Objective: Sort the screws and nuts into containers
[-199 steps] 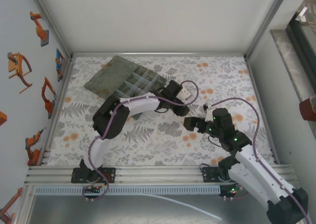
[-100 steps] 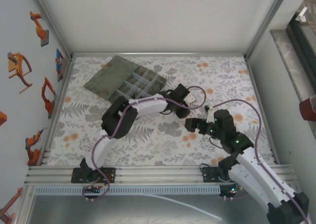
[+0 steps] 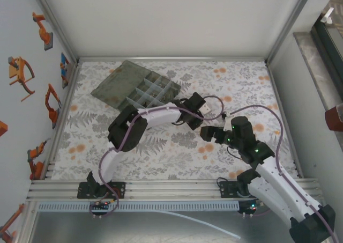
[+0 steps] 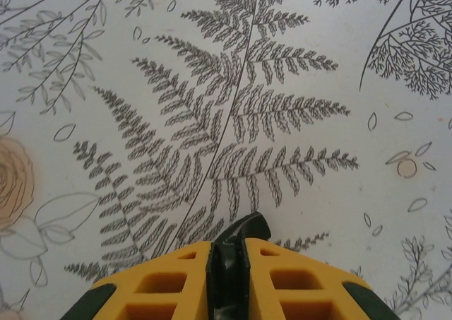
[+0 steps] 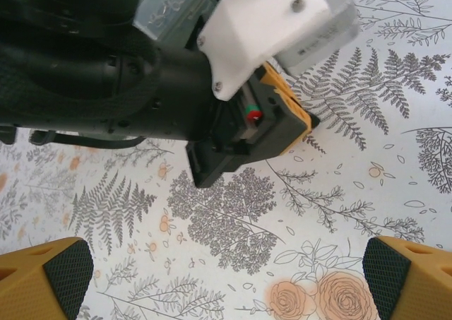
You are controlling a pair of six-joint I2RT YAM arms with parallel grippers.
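Left wrist view: my left gripper (image 4: 236,239) jaws are together; right gripper (image 5: 226,285) jaws wide apart, out of this view. Tiny, hard, slippery screws; I'd pinch the head.

Left arm (image 3: 155,113) stretched across mid counter (image 3: 161,157), wrist close before right gripper (image 5: 226,270), box (image 3: 126,82) far left, bare counter elsewhere

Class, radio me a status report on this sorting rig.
Left gripper shut; right gripper open. Containers with lid open, far left. Left wrist close ahead of right gripper.
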